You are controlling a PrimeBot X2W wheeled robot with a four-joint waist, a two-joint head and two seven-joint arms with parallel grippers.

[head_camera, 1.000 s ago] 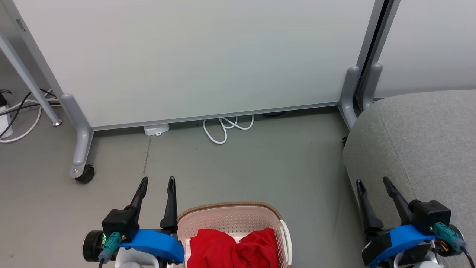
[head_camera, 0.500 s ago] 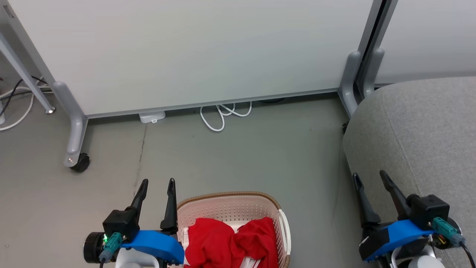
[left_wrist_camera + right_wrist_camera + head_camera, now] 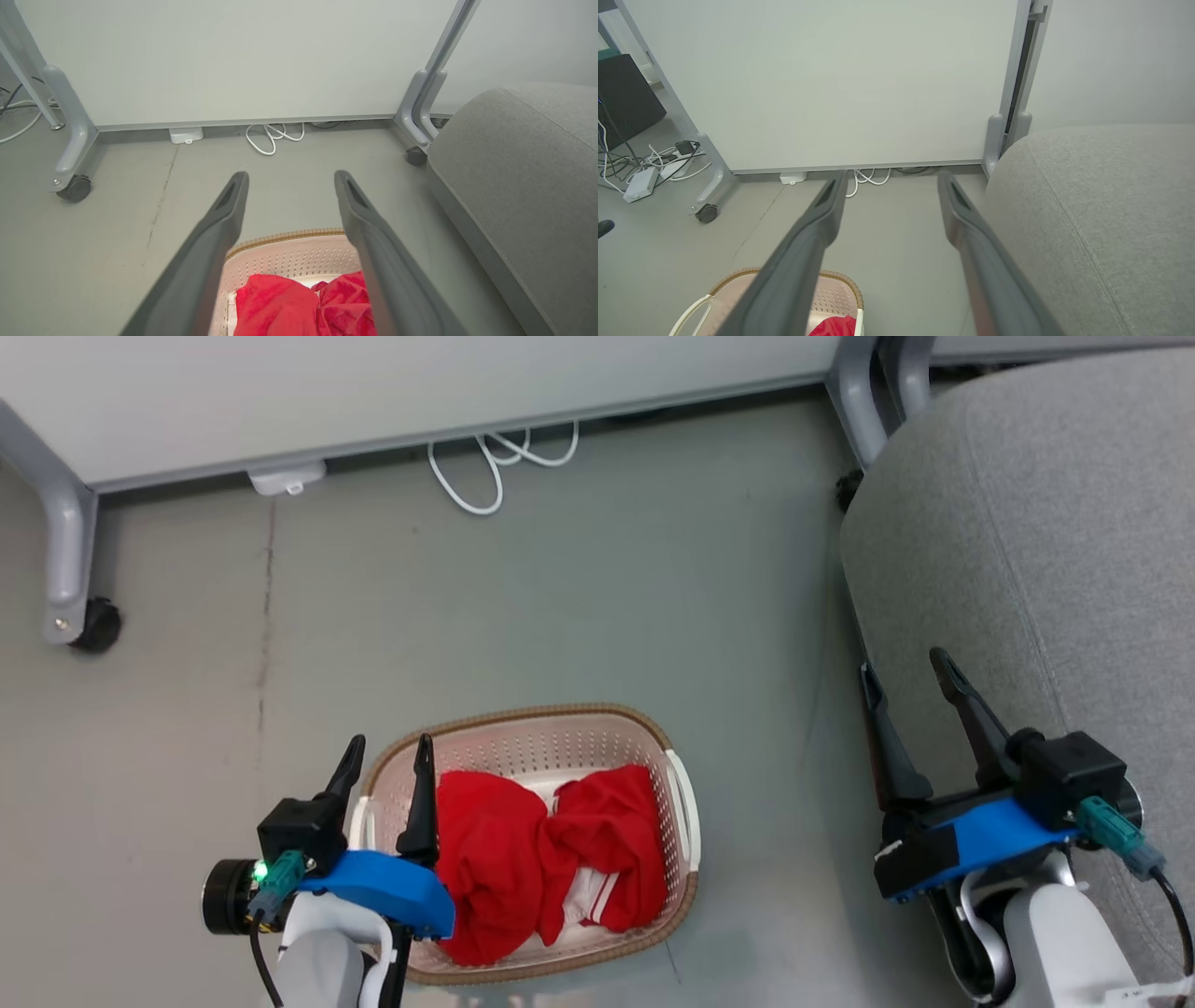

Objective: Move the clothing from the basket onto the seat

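Observation:
Red clothing (image 3: 537, 859) lies bunched in the cream perforated basket (image 3: 551, 739) on the floor; a white striped patch shows in its lower part. The clothing (image 3: 303, 308) and the basket rim (image 3: 289, 233) also appear low in the left wrist view, and the basket (image 3: 836, 291) sits at the bottom of the right wrist view. My left gripper (image 3: 387, 753) is open above the basket's left rim, holding nothing. At the left edge of the grey seat (image 3: 1055, 523), my right gripper (image 3: 904, 670) stands open and empty. The seat (image 3: 523, 177) (image 3: 1101, 210) fills the right side of both wrist views.
A white partition panel (image 3: 233, 56) on grey wheeled legs (image 3: 65, 560) stands beyond the basket. A coiled white cable (image 3: 495, 457) and a small white box (image 3: 285, 481) lie at its foot. More cables and a power strip (image 3: 640, 182) lie at the far left.
The head view has tilted downward, so the whole basket and more of the seat now show. Both grippers stay open and hold nothing.

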